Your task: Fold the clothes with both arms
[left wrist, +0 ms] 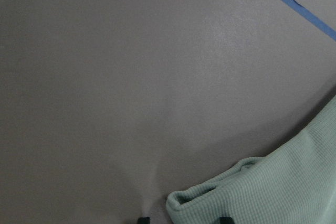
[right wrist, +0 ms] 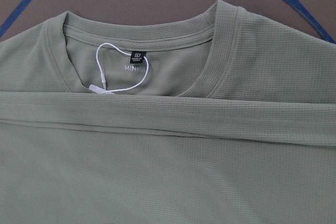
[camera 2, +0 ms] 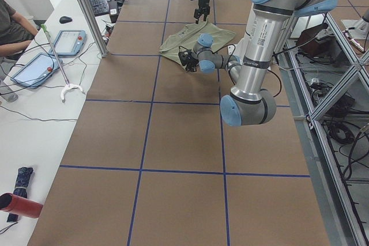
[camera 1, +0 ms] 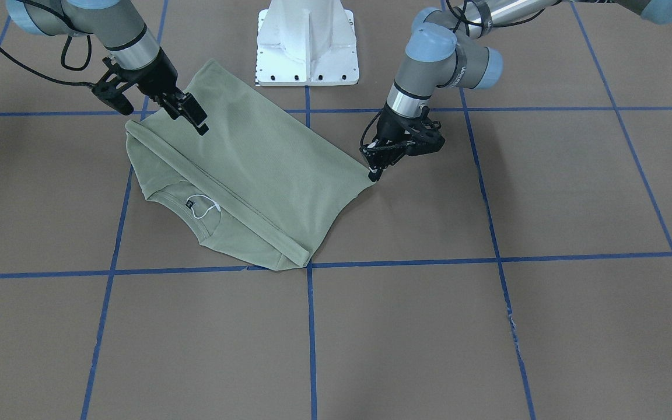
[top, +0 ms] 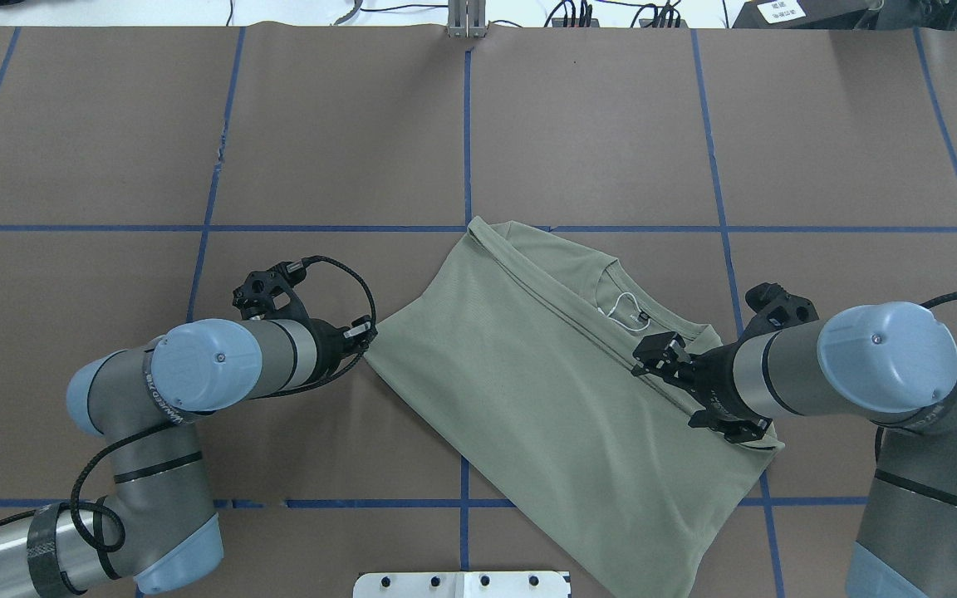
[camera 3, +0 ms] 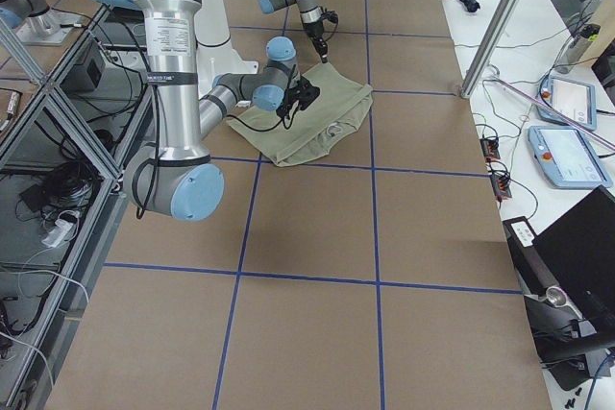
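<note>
The clothes are one sage-green shirt (camera 1: 266, 163) (top: 545, 390), lying folded and slanted on the brown table. Its neck label (right wrist: 138, 55) and white string loop (right wrist: 113, 77) face up. My left gripper (camera 1: 374, 172) (top: 365, 332) is low at the shirt's pointed corner. Its fingertips (left wrist: 143, 219) are closed, and the rolled cloth corner (left wrist: 210, 198) lies between them. My right gripper (camera 1: 193, 116) (top: 653, 353) hovers open over the folded edge near the collar (right wrist: 210, 72), holding nothing.
The white pedestal base (camera 1: 307, 46) (top: 462, 584) stands behind the shirt on the robot's side. Blue tape lines (camera 1: 310, 326) grid the brown table. A side bench with tablets (camera 2: 34, 67) and a seated person (camera 2: 11, 24) lies beyond the table's far edge.
</note>
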Controlling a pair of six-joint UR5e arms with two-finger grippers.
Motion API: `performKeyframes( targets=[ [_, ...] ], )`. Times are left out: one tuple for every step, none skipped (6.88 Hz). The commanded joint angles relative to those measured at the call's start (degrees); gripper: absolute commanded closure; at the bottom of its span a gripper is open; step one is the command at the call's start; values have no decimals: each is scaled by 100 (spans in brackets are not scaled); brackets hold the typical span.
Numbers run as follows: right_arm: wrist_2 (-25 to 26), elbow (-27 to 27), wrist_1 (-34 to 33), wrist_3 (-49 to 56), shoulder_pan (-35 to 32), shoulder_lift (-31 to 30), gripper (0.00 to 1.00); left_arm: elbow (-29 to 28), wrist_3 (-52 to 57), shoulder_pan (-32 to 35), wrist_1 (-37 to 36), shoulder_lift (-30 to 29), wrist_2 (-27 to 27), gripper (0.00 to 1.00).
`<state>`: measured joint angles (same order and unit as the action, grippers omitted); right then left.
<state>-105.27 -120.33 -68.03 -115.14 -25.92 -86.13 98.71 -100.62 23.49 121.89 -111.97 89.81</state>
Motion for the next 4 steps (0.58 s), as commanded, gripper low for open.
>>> performKeyframes(
  targets=[
    [-2, 10, 0, 0, -1, 9, 0, -219, 655, 409, 2, -44, 1, 100],
    [7, 10, 0, 0, -27, 9, 0, -682, 762, 785, 45, -392, -7, 100],
    [16, -7, 0, 0, -79, 9, 0, -1304, 937, 1110, 89, -909, -34, 100],
    [42, -34, 9, 0, -262, 96, 0, -1859, 939, 1392, 316, -1340, -112, 100]
  ],
)
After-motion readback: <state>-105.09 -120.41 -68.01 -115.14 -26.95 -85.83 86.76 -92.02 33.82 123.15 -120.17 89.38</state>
